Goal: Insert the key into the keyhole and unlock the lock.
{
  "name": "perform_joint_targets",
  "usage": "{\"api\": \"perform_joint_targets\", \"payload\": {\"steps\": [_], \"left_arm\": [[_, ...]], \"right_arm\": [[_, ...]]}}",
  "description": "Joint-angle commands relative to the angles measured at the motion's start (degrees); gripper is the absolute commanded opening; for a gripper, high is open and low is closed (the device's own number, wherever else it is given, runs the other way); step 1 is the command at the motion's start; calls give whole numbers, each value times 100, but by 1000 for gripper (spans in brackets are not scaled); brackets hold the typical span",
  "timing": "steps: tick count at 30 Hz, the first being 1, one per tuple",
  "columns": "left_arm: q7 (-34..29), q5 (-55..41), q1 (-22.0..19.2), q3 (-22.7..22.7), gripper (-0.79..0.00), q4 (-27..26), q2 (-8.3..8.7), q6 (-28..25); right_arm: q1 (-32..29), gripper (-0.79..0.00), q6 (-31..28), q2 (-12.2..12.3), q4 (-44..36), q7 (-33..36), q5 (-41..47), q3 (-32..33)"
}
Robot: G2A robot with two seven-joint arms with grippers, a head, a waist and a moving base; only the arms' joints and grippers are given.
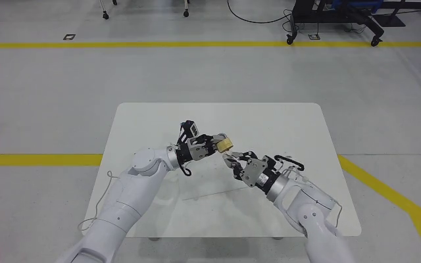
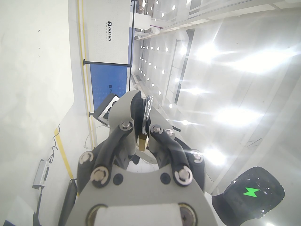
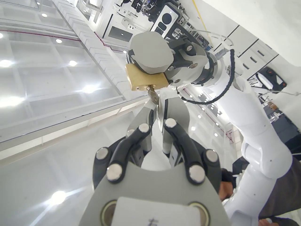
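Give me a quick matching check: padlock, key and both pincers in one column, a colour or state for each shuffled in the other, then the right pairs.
Column A
1. padlock
2. key
3. left pincer
4. right pincer

Column B
a. shut on the key
b. brass, held in the air
c. shut on the padlock
d. silver, blade in the keyhole

Pairs: 1-b, 2-d, 3-c, 4-a
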Motion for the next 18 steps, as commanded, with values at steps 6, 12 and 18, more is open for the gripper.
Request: {"api": "perform_joint_targets", "payload": {"steps": [6,12,18], "left_arm": [[0,0,0,0,-785,0,0,0],[0,0,0,0,-785,0,0,0],[0,0,0,0,-785,0,0,0]], "right_arm": [[-81,-785,216,3,291,347,853,161],[-209,-785,225,31,211,600,963,322],[-257,0,150,69,-137,520,282,354]]}}
